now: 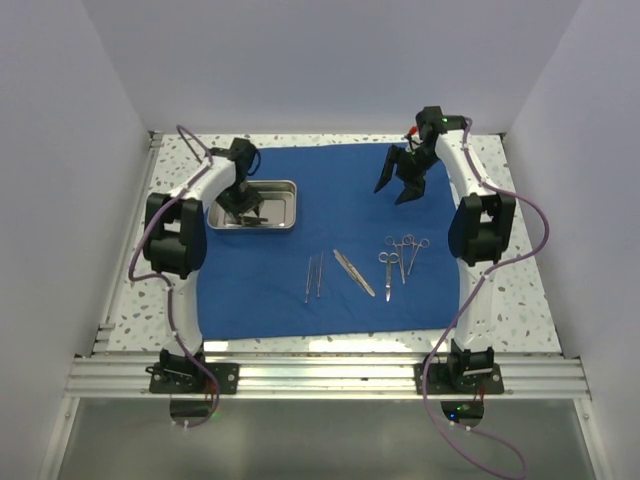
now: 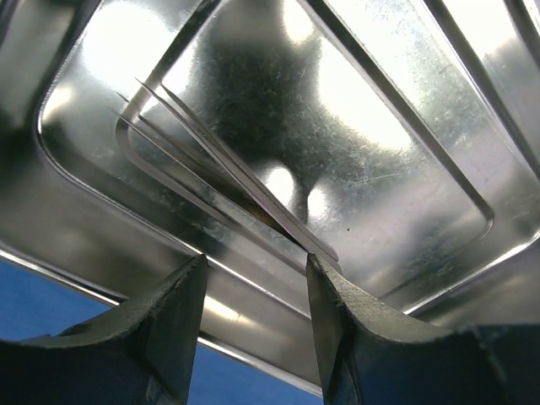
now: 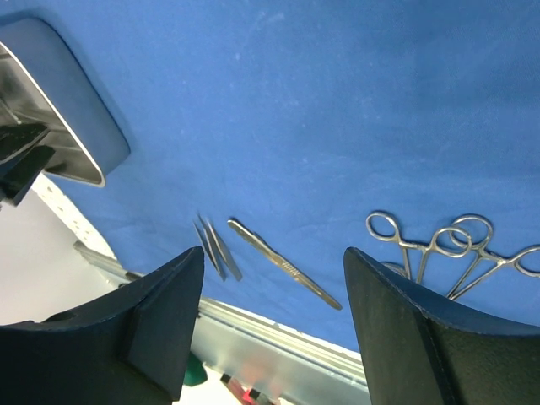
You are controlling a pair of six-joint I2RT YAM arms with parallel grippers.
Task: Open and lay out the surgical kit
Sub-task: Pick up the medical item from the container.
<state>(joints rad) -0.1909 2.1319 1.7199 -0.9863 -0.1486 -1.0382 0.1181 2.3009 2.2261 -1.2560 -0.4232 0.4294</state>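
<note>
The blue cloth [image 1: 300,190] lies spread flat on the table. At its left stands the steel tray [image 1: 285,190], and my left gripper [image 1: 243,205] reaches down into it. In the left wrist view the left gripper [image 2: 253,270] is open over the tray [image 2: 405,126]; slim tweezers [image 2: 211,164] lie on the tray floor, their near end by the right finger [image 2: 337,321]. My right gripper [image 1: 402,180] hangs open above the cloth's far right, holding nothing. Laid out near the front are tweezers [image 1: 313,277], a flat handle [image 1: 353,272] and ring-handled instruments [image 1: 400,258].
The right wrist view shows the right gripper [image 3: 274,253] high over the cloth [image 3: 321,101], with the tray [image 3: 59,118] at upper left, tweezers [image 3: 215,245], the flat handle [image 3: 283,263] and ring-handled instruments [image 3: 439,249]. White walls enclose the speckled table [image 1: 520,300].
</note>
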